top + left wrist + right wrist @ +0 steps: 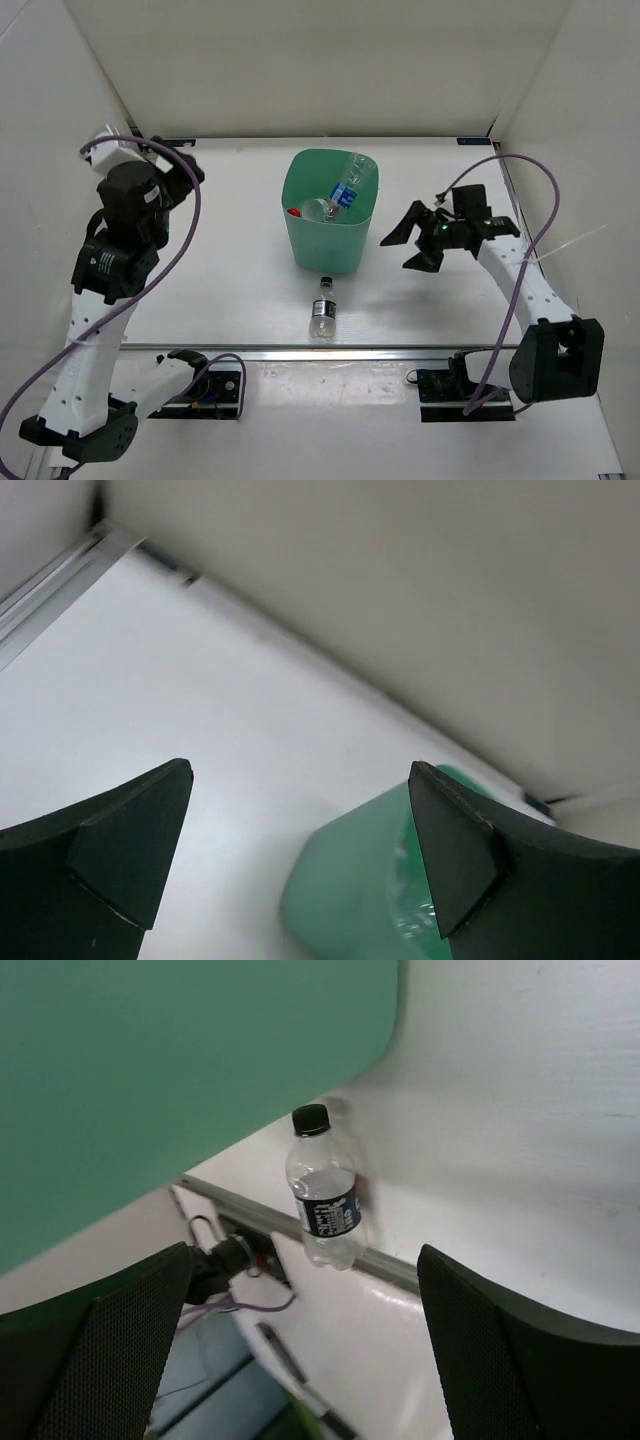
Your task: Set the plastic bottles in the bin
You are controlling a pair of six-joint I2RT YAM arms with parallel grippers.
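**Task status**

1. The bin [328, 250] stood upright near the middle of the counter [230, 270]. Several bottles lay inside it. A blue-labelled bottle [347, 188] leaned against the far-right inner wall, a clear bottle [318, 209] lay beside it, and a red cap [293, 211] showed at the left inner wall. The top view did not show exactly how many bottles were in the bin.

2. One dark-labelled bottle [322, 310] with a black cap lay on its side on the counter. It was just in front of the bin, with its cap pointing toward the bin wall and its base toward the near edge. The right wrist view showed the same bottle [323, 1205] below the green wall, clear of both fingers.

3. The left pincer [185, 172] was raised at the far left, well apart from the bin. Its jaws were spread wide and held nothing.

4. The right pincer [408, 245] hung just to the right of the bin. Its jaws were also spread wide and held nothing.

**Assessment**

Most of the task appeared to be done. The one bottle on the counter was the only bottle visible outside the bin. It had not yet been grasped, lifted over the rim or released. The right pincer was the nearer of the two to it.
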